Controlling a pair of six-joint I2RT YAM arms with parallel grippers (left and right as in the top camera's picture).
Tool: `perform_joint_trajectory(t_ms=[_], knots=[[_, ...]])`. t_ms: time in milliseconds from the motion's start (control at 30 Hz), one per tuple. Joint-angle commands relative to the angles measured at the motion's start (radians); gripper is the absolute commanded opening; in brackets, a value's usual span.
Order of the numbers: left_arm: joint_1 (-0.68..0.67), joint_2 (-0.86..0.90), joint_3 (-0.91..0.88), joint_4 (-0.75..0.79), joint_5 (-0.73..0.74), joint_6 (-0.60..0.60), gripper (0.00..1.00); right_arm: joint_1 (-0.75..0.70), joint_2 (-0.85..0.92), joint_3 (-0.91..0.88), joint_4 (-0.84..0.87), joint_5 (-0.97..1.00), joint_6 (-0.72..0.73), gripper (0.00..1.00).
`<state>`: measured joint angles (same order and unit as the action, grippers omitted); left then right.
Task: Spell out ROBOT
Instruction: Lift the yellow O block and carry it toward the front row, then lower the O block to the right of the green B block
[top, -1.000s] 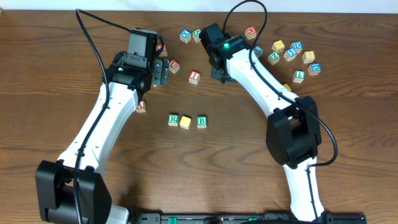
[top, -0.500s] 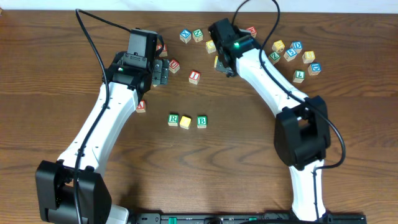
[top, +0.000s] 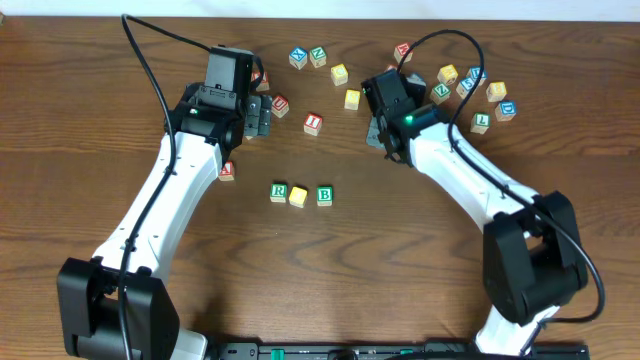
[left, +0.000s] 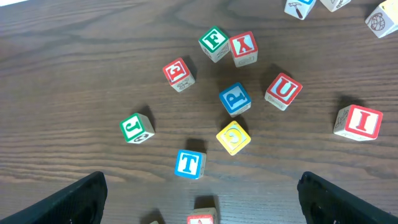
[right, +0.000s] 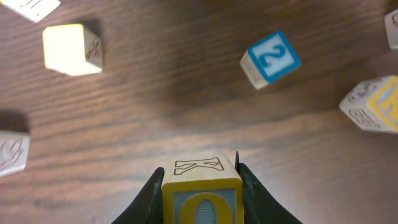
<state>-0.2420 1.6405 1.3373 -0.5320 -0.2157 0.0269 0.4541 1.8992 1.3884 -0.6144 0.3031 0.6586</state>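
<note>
A short row lies at the table's middle: green R cube (top: 279, 191), a plain yellow cube (top: 298, 196) as O, then green B cube (top: 324, 195). My right gripper (top: 379, 134) hangs behind and to the right of the row. The right wrist view shows this gripper (right: 200, 186) shut on a yellow-framed O cube (right: 202, 199), lifted off the wood; from overhead that cube is hidden. The blue T cube (left: 189, 163) rests on the table just ahead of my left gripper (left: 200, 190), which stands wide open with nothing held, at the back left (top: 262, 115).
Around the T lie loose cubes: yellow G (left: 233, 137), blue P (left: 235, 98), red U (left: 283, 91), red I (left: 358, 122), green J (left: 137, 127). Two yellow cubes (top: 352, 98) sit at back centre. A cluster (top: 470, 85) fills the back right. Red A (top: 227, 171) lies beside the left arm.
My right arm has swung from the back centre to the right and toward the front, carrying the O cube. The left arm and the row have not moved.
</note>
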Motion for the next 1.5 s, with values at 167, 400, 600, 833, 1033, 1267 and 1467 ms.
perform_joint_trajectory(t_ms=[167,400,600,833,1033,1267,1467], knots=[[0.006,-0.025,0.018,-0.003,-0.013,0.006,0.96,0.11,-0.043,-0.084,0.003,0.005,0.122,0.13],[0.006,-0.025,0.018,-0.003,-0.013,0.006,0.96,0.199,-0.043,-0.138,0.028,0.005,0.191,0.13],[0.006,-0.025,0.018,-0.003,-0.013,0.006,0.96,0.232,-0.043,-0.152,0.027,0.005,0.239,0.13],[0.006,-0.024,0.018,-0.003,-0.013,0.006,0.96,0.232,-0.042,-0.153,0.012,0.013,0.272,0.11],[0.006,-0.025,0.018,-0.003,-0.013,0.006,0.96,0.232,-0.042,-0.197,0.016,0.012,0.318,0.12],[0.006,-0.025,0.018,-0.003,-0.013,0.006,0.96,0.235,-0.042,-0.227,0.02,0.004,0.334,0.13],[0.006,-0.025,0.018,-0.003,-0.013,0.006,0.96,0.235,-0.042,-0.227,0.03,-0.007,0.301,0.14]])
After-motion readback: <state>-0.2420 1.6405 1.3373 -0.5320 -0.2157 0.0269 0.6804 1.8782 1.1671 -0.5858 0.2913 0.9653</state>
